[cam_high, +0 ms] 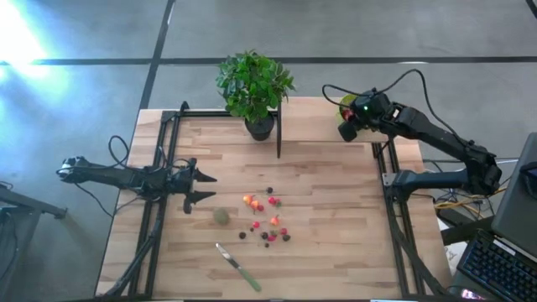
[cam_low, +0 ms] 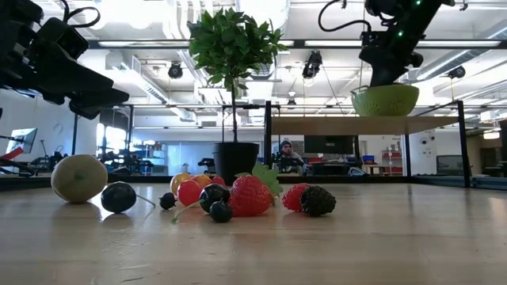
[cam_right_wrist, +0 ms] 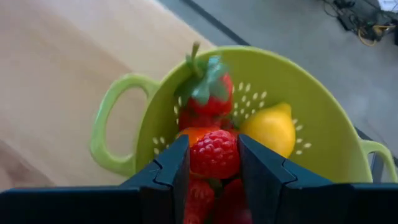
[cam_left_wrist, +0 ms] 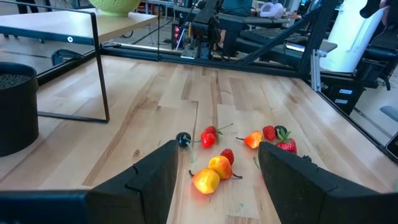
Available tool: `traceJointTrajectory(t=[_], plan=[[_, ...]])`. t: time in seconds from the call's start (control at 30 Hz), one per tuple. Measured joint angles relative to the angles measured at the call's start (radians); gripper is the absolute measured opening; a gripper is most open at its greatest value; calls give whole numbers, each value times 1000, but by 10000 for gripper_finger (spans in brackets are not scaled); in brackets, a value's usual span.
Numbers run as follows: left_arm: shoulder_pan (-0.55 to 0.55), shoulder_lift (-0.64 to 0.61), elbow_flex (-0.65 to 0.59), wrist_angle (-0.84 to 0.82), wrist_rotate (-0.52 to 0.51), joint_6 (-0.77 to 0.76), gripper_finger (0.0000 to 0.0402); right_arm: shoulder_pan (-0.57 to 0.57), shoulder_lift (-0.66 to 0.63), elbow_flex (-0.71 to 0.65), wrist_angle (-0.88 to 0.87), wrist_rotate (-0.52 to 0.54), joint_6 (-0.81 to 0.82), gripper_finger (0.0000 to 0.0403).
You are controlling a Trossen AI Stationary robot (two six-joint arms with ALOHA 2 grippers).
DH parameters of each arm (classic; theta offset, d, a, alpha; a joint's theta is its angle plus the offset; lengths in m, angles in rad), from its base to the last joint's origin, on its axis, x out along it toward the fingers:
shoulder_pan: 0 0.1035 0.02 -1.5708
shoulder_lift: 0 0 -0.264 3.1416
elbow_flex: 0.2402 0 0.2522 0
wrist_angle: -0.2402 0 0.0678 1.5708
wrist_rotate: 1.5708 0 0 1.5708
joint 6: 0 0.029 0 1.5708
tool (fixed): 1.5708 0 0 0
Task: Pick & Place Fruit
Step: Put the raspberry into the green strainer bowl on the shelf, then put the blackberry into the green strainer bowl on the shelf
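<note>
Several tiny toy fruits [cam_high: 264, 220] lie scattered on the wooden table's middle, with a dull-green ball [cam_high: 221, 216] to their left. My right gripper [cam_high: 346, 122] hovers at the far right over the lime-green bowl [cam_right_wrist: 298, 81], shut on a red raspberry [cam_right_wrist: 214, 152]. The bowl stands on a raised shelf [cam_low: 317, 125] and holds a strawberry [cam_right_wrist: 208, 93], a lemon [cam_right_wrist: 268, 129] and other red and orange pieces. My left gripper [cam_left_wrist: 217, 149] waits open at the table's left, pointing at the scattered fruit. My right gripper pinches the raspberry's two sides [cam_right_wrist: 194, 155] between its two fingers. The fingers slant downward toward the bowl. The raspberry hangs clear above the fruit lying in the bowl.
A potted plant [cam_high: 256, 84] stands at the far middle beside the shelf's thin black leg [cam_high: 278, 126]. A green-handled knife [cam_high: 239, 267] lies near the front edge. Black frame rails [cam_high: 159, 168] run along both table sides.
</note>
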State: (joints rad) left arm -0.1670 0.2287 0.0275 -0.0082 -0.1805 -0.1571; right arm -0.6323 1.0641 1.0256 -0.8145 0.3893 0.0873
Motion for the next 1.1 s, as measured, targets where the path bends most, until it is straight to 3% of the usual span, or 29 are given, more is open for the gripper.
traceJointTrajectory(t=[0.73, 1.1], plan=[[0, 0, 0, 0, 0, 0, 229, 0, -4, 65, -55, 59, -16, 113], [0, 0, 0, 0, 0, 0, 229, 0, -2, 65, -35, 59, -40, 181]])
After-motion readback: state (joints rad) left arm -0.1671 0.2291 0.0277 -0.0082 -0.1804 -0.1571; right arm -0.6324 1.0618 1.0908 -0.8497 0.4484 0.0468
